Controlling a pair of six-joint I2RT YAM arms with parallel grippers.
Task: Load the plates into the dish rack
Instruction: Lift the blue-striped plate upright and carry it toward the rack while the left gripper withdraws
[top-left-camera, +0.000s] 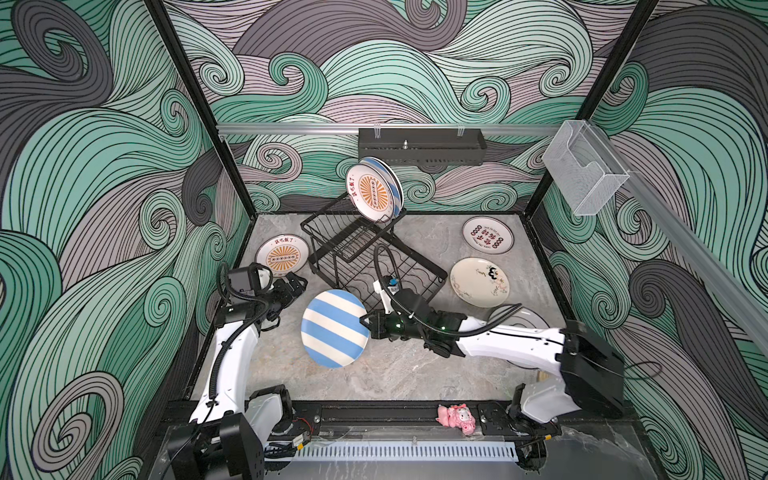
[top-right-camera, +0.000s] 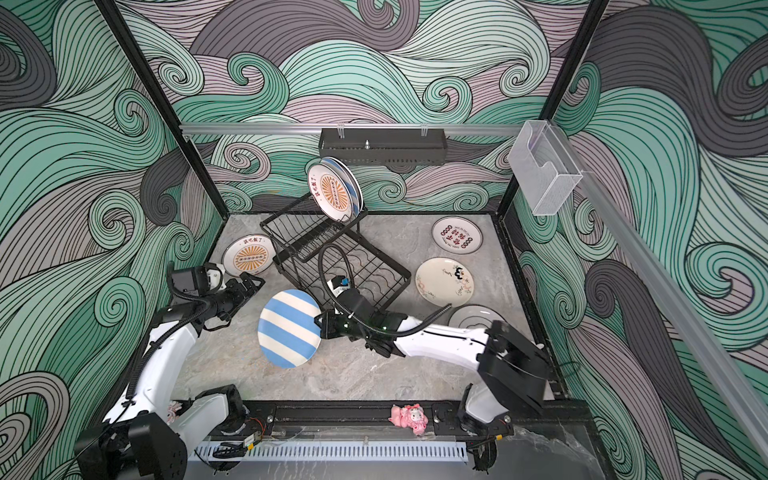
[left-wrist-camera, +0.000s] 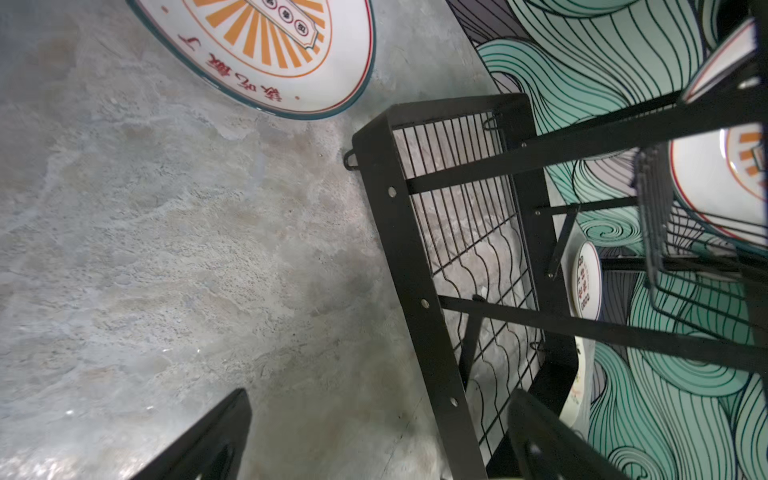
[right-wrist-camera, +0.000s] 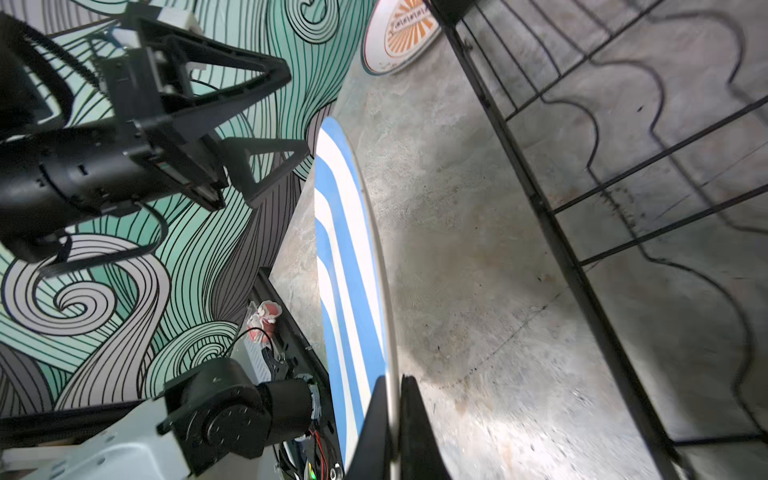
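My right gripper is shut on the rim of a blue-and-cream striped plate, which is held tilted just in front of the black wire dish rack. An orange sunburst plate stands in the rack's raised basket with a blue-striped plate behind it. My left gripper is open and empty beside the rack's left end, near a second sunburst plate lying flat.
Right of the rack lie a red-lettered plate and a cream doodle plate. A grey plate is partly hidden under the right arm. A black wall tray and clear box hang above. A pink toy sits on the front rail.
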